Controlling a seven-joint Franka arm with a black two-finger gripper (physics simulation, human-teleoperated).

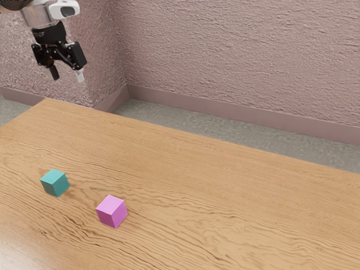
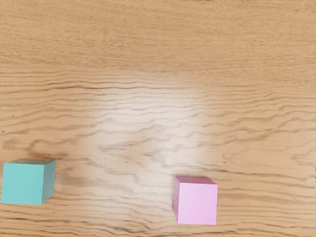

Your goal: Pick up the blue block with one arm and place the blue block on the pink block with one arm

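Observation:
A teal-blue block (image 1: 55, 183) rests on the wooden table (image 1: 225, 191) toward the exterior view's left. A pink block (image 1: 111, 211) sits a short way to its right and nearer the front edge, apart from it. My black gripper (image 1: 66, 73) hangs high above the table at the exterior view's upper left, fingers spread open with nothing between them. From the wrist camera I look straight down on both cubes: the teal-blue block (image 2: 27, 182) and the pink block (image 2: 196, 200) lie side by side with bare wood between them.
The table's far edge (image 1: 185, 130) runs diagonally, with grey floor (image 1: 236, 132) and a pink textured wall (image 1: 236, 50) beyond it. Bare wood (image 1: 253, 219) stretches to the exterior view's right of the blocks.

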